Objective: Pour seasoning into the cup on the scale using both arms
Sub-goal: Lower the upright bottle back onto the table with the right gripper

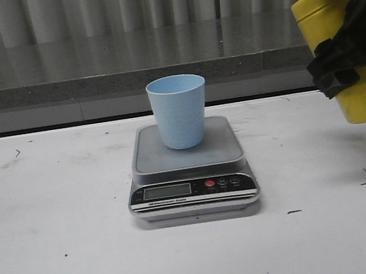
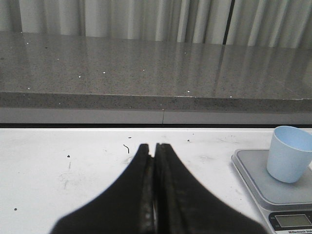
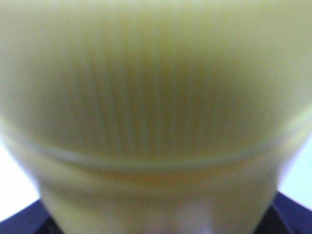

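cup: pale blue plastic, matt, smooth | scale: brushed steel platform, dull sheen; glossy black front panel | seasoning: yellow plastic, slightly glossy, fine vertical ribbing seen close up | left pincer: black, matt | surface: white, matt, scuffed with dark marks

even indoor light | soft shadows | seasoning bottle blurred in right wrist view
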